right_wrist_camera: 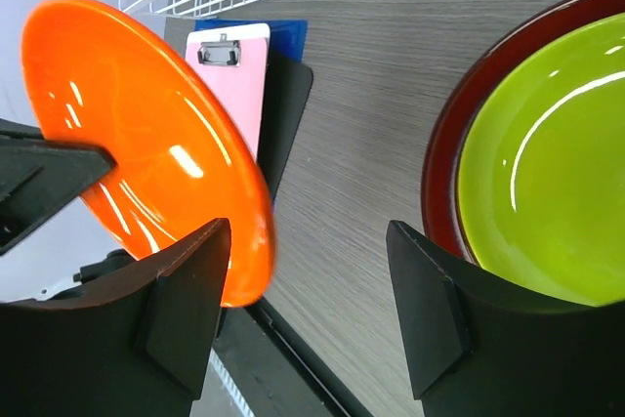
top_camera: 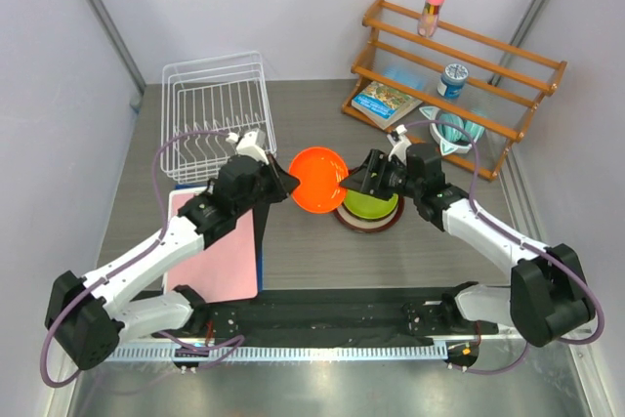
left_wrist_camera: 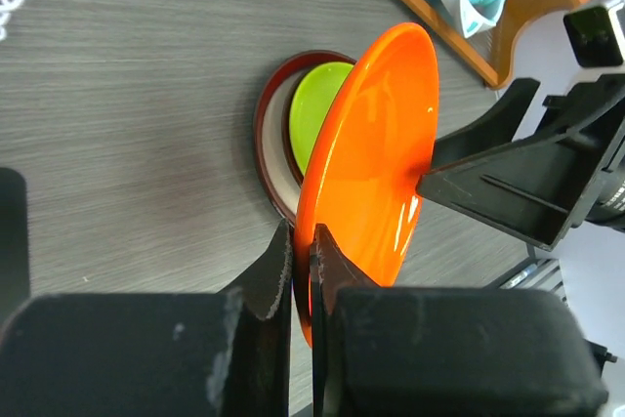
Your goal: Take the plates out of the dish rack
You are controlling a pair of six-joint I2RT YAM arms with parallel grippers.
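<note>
We see the orange plate (top_camera: pixel 317 180) held off the bench (top_camera: pixel 303 241) between the two arms at the middle of the overhead view, its hollow face turned up and its rim overlapping the stack beside it. The left tool (left_wrist_camera: pixel 303 236) is clenched on the plate's rim at its 9 o'clock edge, one finger on each face. The right tool (right_wrist_camera: pixel 308 229) stands released, its jaws spread wide, with the plate's 3 o'clock edge reaching in between them; the left wrist view shows one right fingertip at the plate's upper face, though we cannot tell if it touches. At 4 o'clock from the orange plate, the lime green plate (top_camera: pixel 371 204) lies on the cream plate, which sits on the dark red plate, all flat on the bench. The dish rack (top_camera: pixel 210 104) stands at 10 o'clock, well apart, the pink clipboard (top_camera: pixel 215 241) lies at 8 o'clock, and the wooden shelf (top_camera: pixel 459 65) at 2 o'clock.
</note>
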